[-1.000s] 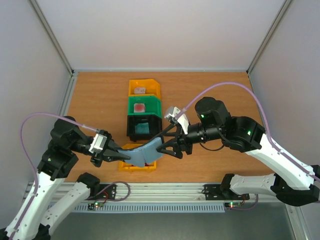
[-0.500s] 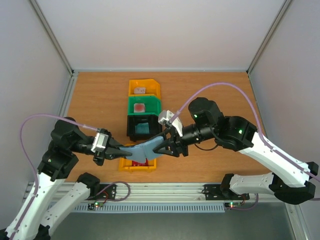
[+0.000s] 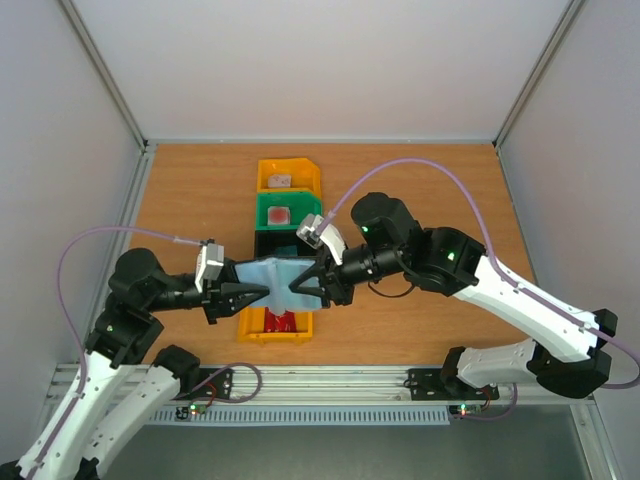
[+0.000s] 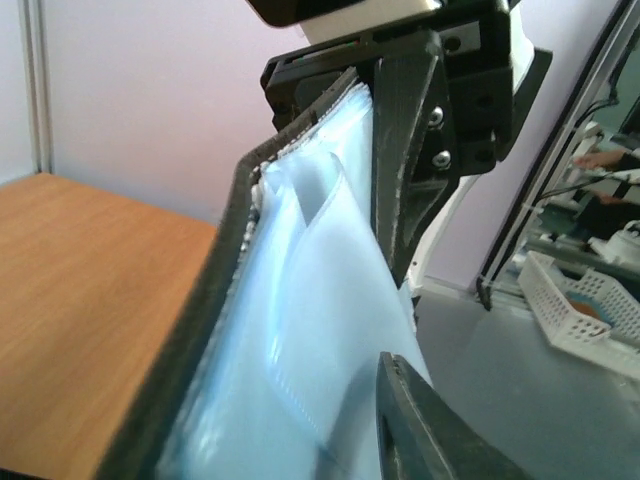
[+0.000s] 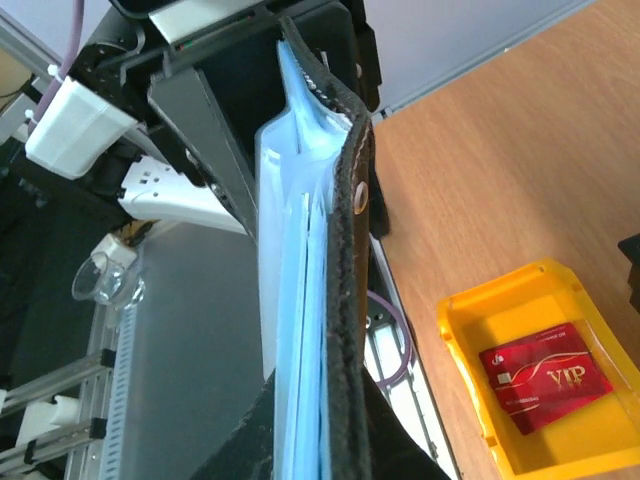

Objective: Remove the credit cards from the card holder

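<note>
The card holder (image 3: 268,275) overhangs a yellow bin (image 3: 250,334) holding a red card (image 3: 283,321).

A brown wood-grain worktop (image 3: 200,190) fills the middle of the top view. Plain pale lilac-grey walls close it in: a back wall (image 3: 320,60) across the top of the frame, a left wall (image 3: 50,150) and a right wall (image 3: 590,150). Slim metal posts (image 3: 105,75) run down from the two upper corners where the walls meet. A slotted aluminium rail (image 3: 330,385) lies along the bottom edge. The light is soft and even, and shadows are faint. At the right of the left wrist view, past a dark post (image 4: 545,170), stands a white mesh basket (image 4: 580,300).
</note>
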`<state>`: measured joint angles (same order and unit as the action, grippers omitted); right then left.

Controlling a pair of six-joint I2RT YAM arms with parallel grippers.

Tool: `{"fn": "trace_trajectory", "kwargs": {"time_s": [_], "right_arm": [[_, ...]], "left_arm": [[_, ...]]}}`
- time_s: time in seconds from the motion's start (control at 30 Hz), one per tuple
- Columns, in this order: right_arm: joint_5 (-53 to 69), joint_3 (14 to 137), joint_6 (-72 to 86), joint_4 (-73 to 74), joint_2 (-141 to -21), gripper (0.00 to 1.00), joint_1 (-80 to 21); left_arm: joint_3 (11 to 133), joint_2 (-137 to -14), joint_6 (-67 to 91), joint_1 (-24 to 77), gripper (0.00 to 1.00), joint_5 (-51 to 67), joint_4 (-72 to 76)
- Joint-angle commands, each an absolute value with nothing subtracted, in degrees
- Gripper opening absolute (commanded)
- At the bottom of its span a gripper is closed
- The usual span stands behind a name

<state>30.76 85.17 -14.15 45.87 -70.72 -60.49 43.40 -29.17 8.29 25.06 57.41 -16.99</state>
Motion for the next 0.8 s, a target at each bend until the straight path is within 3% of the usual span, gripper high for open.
{"fn": "trace_trajectory", "kwargs": {"time_s": [0.0, 0.37, 0.43, 0.5, 0.57, 0.6, 0.7, 0.77], "right_arm": [[28.6, 84.9, -11.2, 39.6, -71.4, 0.01, -61.4], [25.0, 84.7, -11.3, 42.4, -70.3, 0.01, -61.8], [24.3, 84.7, -11.1, 42.8, -69.7, 0.01, -61.8], [23.2, 85.0, -11.0, 43.7, -69.2, 0.01, -61.8], [22.5, 85.2, -10.9, 44.3, -69.0, 0.01, -61.7], [22.7, 85.3, -10.8, 44.1, -69.1, 0.01, -61.8], [25.9, 85.6, -10.7, 43.2, -69.7, 0.01, -61.8], [27.4, 85.6, -10.7, 42.3, -70.1, 0.01, -61.8]], "left_arm": [[41.4, -28.2, 14.5, 25.7, 0.38, 55.7, -12.8], [41.4, -27.5, 17.3, 25.8, 0.33, 60.0, -10.2], [40.6, -27.3, 18.7, 25.8, 0.41, 61.6, -8.0], [39.5, -27.3, 21.8, 25.8, 0.59, 64.9, -3.7], [38.6, -27.2, 24.5, 25.8, 0.65, 65.7, -0.8], [38.5, -27.1, 25.3, 25.8, 0.64, 65.0, -0.8], [39.0, -27.2, 24.4, 25.9, 0.42, 61.0, -3.5], [39.9, -27.7, 23.2, 25.9, 0.32, 58.1, -6.6]]}}
